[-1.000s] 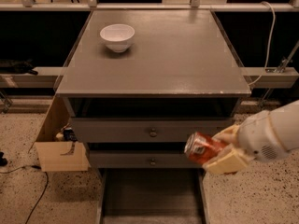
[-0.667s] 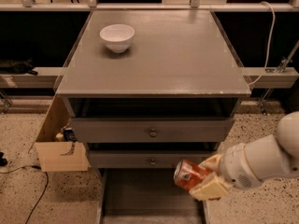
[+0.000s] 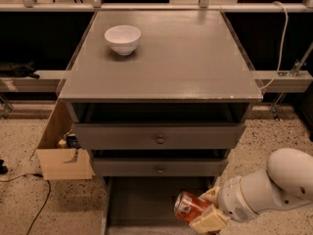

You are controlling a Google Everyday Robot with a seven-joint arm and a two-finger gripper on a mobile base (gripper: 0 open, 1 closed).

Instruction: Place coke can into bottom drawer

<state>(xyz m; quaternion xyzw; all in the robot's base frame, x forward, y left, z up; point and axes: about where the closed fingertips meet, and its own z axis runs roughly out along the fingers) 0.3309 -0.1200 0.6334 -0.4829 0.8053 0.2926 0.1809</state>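
Note:
My gripper (image 3: 201, 209) is at the lower right, at the end of the white arm, shut on the coke can (image 3: 188, 206), a small red-orange can held tilted between the cream fingers (image 3: 209, 220). The can hangs just above the right part of the bottom drawer (image 3: 137, 204), which is pulled out, a wide grey tray with a flat floor. The drawer's front edge is cut off by the bottom of the view.
The grey cabinet (image 3: 161, 77) has two upper drawers with round metal knobs (image 3: 160, 140). A white bowl (image 3: 122, 38) stands on its top at the back left. An open cardboard box (image 3: 61, 151) sits on the floor left of the cabinet. A cable (image 3: 36, 209) lies on the speckled floor.
My gripper has carried the coke can down and to the left, from beside the middle drawers to just above the open bottom drawer.

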